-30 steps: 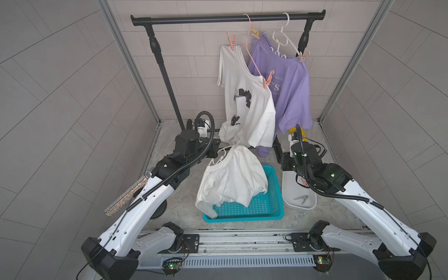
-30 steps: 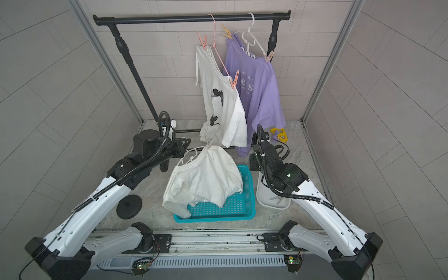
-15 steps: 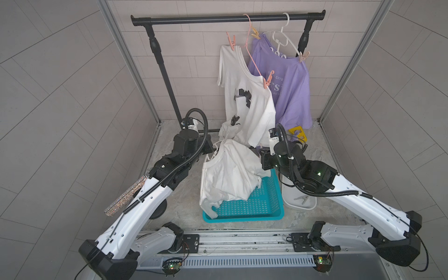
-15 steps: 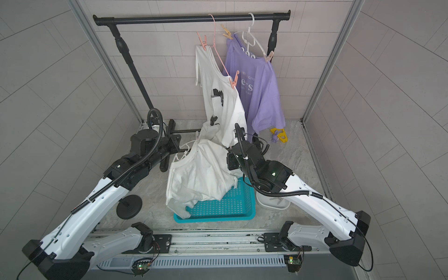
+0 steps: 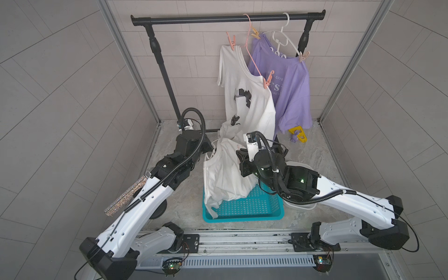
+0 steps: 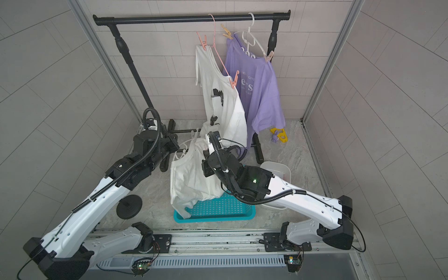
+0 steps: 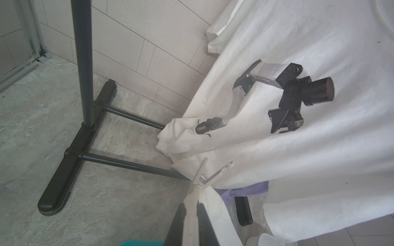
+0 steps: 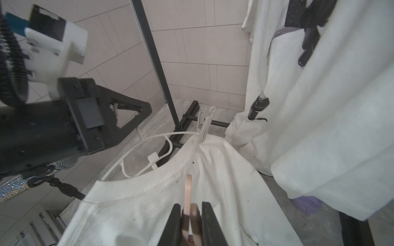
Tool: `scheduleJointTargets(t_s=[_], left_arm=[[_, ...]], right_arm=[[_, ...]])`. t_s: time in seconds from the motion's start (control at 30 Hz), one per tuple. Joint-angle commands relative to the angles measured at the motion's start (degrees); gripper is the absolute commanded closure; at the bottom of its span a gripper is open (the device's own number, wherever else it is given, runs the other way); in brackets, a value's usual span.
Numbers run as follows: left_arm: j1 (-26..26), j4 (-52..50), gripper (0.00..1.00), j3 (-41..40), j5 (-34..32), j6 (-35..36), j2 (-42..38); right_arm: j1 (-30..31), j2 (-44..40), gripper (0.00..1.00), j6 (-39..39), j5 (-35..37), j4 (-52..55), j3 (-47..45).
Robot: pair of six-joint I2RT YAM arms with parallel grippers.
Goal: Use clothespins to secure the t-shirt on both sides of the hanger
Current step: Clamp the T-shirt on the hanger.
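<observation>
You are holding the hanger (image 8: 153,159) in the left hand (image 7: 190,207), whose fingers are closed narrow on the white hook of it. The t-shirt (image 5: 225,174) is hanging from it above the middle of the counter, and its hem is trailing into the teal basket (image 5: 242,208) near the front edge. A white clothespin (image 8: 203,127) is already biting the shoulder on the far side, so that side looks done.

Your right hand (image 8: 191,208) is pinching a pink clothespin (image 8: 188,191) by its tail. It is hovering just over the collar, not yet at the free shoulder.

- You are aiming for the shoulder seam where cloth is lying over the hanger arm, not the loose collar. A pin on cloth alone secures nothing.
- You are bringing the pin in square to the arm, mouth first. Whether the mouth is gaping enough cannot be told from here, so squeeze fully before pushing on.
- You are relying on the left hand as the brace, so have it hold firm and level while the right pushes, or the hanger is likely to swing away.
- Release only once both prongs are straddling arm and fabric together.
</observation>
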State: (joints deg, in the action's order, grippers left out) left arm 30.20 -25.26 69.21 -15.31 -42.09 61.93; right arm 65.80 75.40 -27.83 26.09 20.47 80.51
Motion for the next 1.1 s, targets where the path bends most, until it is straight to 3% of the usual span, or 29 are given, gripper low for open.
scheduleJointTargets(t_s=[0.0, 0.27, 0.5, 1.07], left_arm=[[0.31, -0.76, 1.00, 2.43, -5.62, -2.99, 0.44], [1.30, -4.62, 1.00, 4.18, -10.76, -6.29, 2.39], [1.45, -8.90, 1.00, 5.92, -14.56, -8.54, 3.52], [1.53, -10.78, 1.00, 6.96, -15.97, -10.25, 3.99]], right_arm=[[2.72, 1.80, 1.00, 0.59, 5.30, -3.88, 1.39], [9.85, 7.31, 1.00, 3.67, 12.99, -9.83, 3.28], [12.08, 10.50, 1.00, 6.50, 14.34, -13.77, 4.22], [15.62, 15.24, 1.00, 11.41, 15.49, -18.16, 5.53]])
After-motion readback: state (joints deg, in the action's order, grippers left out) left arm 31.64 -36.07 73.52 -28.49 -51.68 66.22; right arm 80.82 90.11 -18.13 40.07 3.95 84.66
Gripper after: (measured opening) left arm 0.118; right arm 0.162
